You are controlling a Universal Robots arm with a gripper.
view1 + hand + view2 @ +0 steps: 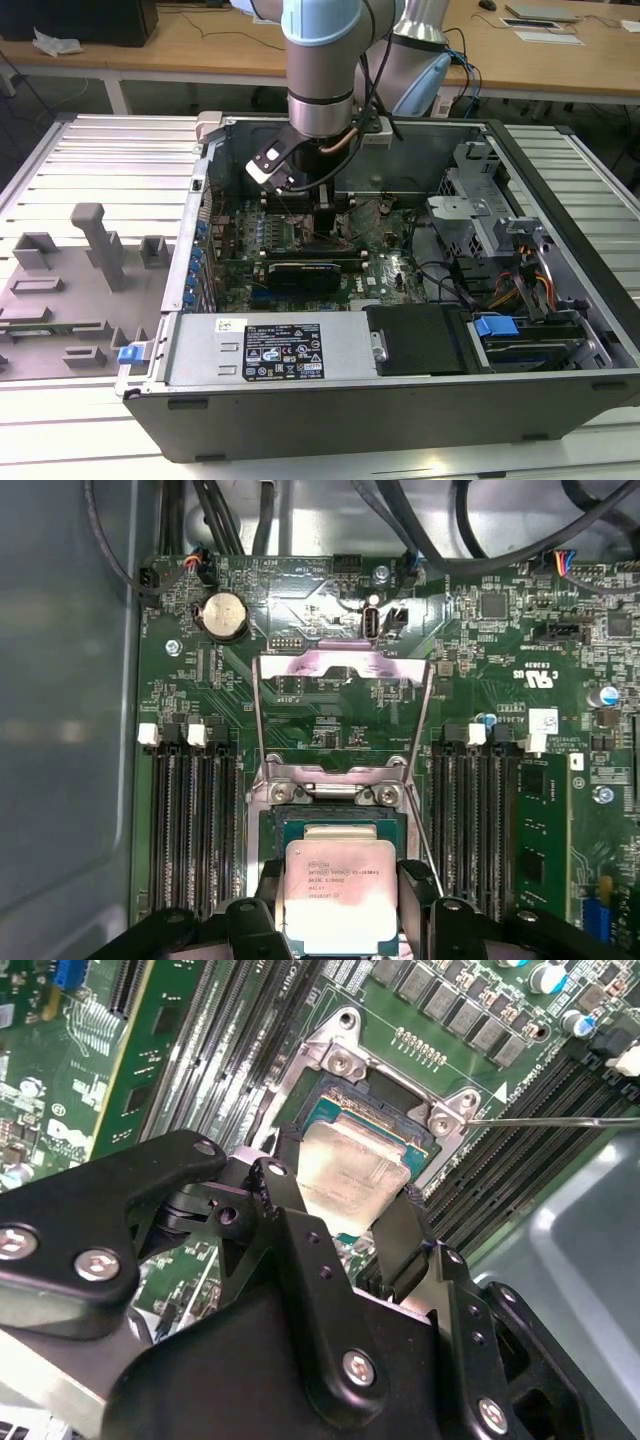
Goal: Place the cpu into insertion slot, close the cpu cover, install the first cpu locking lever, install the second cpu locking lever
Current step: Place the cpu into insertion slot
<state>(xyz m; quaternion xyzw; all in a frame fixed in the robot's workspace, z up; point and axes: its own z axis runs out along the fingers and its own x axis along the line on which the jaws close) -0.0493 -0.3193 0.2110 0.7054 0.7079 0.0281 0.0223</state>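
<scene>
My gripper (338, 898) is shut on the cpu (335, 880), a flat square chip with a dull silver top, gripped by two opposite edges between black fingers (268, 905). The chip hangs just above the insertion slot (340, 825), partly overlapping its near side. In the second wrist view the cpu (352, 1165) sits tilted over the insertion slot (345, 1110). The cpu cover (345, 666) stands flipped open beyond the socket. A thin wire locking lever (560, 1120) sticks out sideways, unlatched. In the exterior view the gripper (325, 215) reaches down into the open computer case.
Long black memory slots (190, 820) flank the socket on both sides. A black expansion card (305, 270) lies near the socket, with the silver power supply (265, 350) in front. Cables and a drive cage (500, 260) fill the exterior view's right. A grey fixture (95, 240) stands on the table.
</scene>
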